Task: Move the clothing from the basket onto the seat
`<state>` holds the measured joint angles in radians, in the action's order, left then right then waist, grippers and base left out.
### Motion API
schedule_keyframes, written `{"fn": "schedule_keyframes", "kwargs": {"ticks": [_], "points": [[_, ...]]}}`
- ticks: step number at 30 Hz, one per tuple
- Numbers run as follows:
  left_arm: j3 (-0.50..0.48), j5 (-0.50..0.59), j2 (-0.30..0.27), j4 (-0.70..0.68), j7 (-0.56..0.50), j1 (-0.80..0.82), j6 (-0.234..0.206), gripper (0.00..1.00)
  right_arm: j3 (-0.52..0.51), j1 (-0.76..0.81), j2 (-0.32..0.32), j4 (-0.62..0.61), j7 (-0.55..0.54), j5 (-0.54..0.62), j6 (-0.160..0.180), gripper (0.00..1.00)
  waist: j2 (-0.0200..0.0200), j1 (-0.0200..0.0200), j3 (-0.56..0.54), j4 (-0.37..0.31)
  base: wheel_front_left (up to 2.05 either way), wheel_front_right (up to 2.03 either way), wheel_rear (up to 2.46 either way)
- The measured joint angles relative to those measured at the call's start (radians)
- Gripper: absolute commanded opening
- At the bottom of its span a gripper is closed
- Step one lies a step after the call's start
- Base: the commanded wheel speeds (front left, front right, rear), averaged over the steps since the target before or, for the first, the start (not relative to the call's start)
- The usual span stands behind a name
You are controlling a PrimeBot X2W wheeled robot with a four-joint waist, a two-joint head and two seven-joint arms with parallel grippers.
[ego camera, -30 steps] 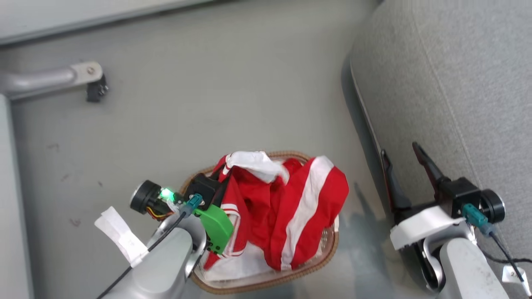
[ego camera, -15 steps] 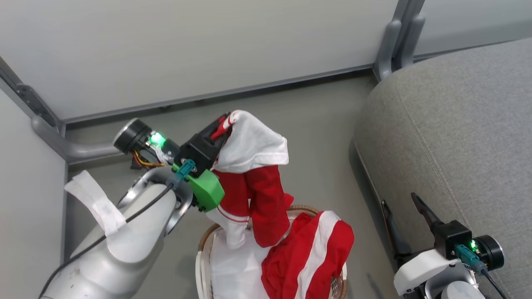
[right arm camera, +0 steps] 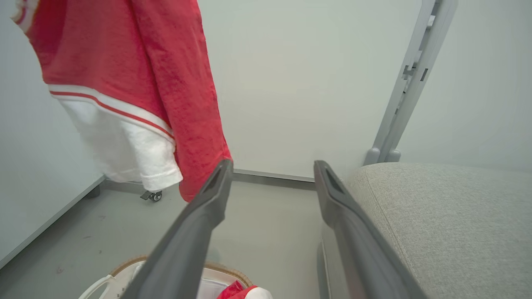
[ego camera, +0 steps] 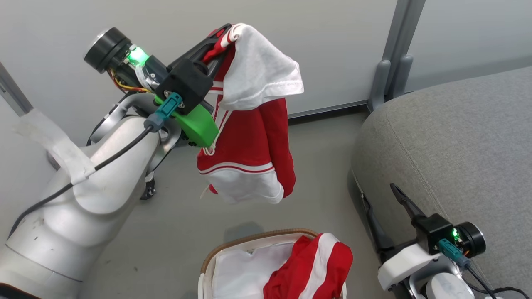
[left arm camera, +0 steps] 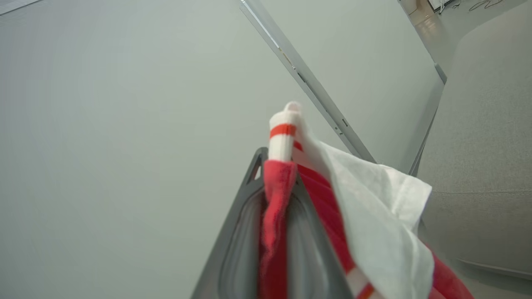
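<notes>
L end effector (ego camera: 222, 35) grips striped garment (ego camera: 249, 137) over basket (ego camera: 257, 236); seat (ego camera: 457, 137) rt.

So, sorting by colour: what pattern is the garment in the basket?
Garment: red, broad white band; best in head view.

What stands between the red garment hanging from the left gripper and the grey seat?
Nothing visible does. The garment hangs in open air from the left gripper; only bare floor lies between it and the seat.
</notes>
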<state>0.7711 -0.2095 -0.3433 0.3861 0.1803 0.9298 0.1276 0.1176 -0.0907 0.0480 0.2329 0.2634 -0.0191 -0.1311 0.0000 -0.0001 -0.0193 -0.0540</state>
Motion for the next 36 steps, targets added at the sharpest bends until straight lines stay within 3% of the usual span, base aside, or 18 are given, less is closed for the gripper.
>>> {"fn": "schedule_keyframes", "kwargs": {"ticks": [14,33,34,35,36], "points": [[0.071,-0.041,0.02,-0.035,-0.005,0.079,0.003,0.0,0.141,-0.146,0.0,0.024,0.0,0.017,0.0,1.0,0.0,0.0,-0.002,0.018,0.0,0.0,0.0],[0.167,-0.084,0.075,-0.131,-0.007,0.15,0.003,0.0,0.241,-0.421,0.0,0.304,0.0,0.04,0.0,1.0,0.0,0.0,0.001,0.101,0.0,0.0,0.0],[0.168,-0.088,0.075,-0.132,-0.007,0.15,0.003,0.0,0.244,-0.429,-0.001,0.318,0.0,0.04,0.0,0.91,0.0,0.0001,0.001,0.103,0.0,0.0,0.0],[0.168,-0.089,0.074,-0.132,-0.007,0.15,0.003,0.0,0.245,-0.437,0.0,0.331,0.0,0.038,0.0,0.4,0.0,0.0,0.001,0.105,0.0,0.0,0.0],[0.168,-0.091,0.073,-0.133,-0.007,0.149,0.003,0.0,0.246,-0.443,0.0,0.338,0.0,0.036,0.0,0.18,0.0,0.0,0.001,0.106,0.0,0.0,0.0]]}}
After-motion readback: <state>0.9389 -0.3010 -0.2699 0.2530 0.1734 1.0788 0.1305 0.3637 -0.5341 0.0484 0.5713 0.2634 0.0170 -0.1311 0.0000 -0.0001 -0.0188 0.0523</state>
